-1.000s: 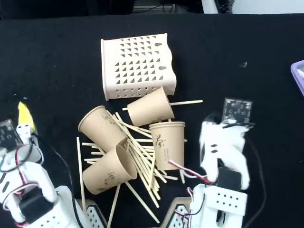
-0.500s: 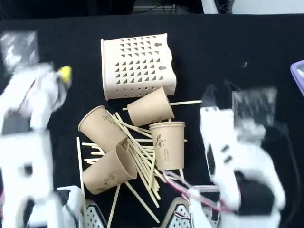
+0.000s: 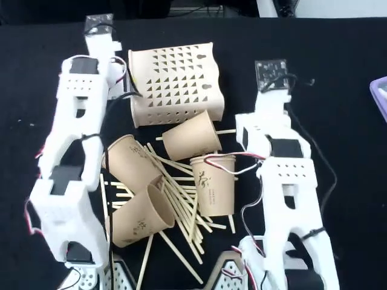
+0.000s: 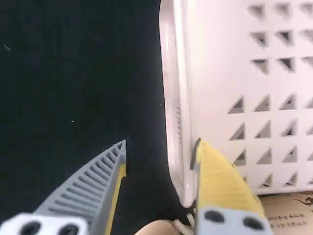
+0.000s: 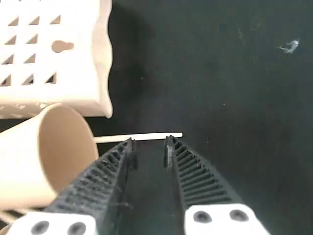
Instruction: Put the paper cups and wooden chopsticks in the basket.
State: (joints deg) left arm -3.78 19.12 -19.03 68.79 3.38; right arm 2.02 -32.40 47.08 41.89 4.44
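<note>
Pretty sure this is a robotics lab or hobby bench. There's a flat black cloth-covered table (image 3: 338, 66), and the white printed-plastic arms (image 3: 72, 151) have loose red and white wires (image 3: 233, 162) hanging out. Past the left pincer (image 4: 160, 144) and right pincer (image 5: 148, 142), dark cabling clutter (image 3: 193, 9) sits beyond the table edge.
</note>
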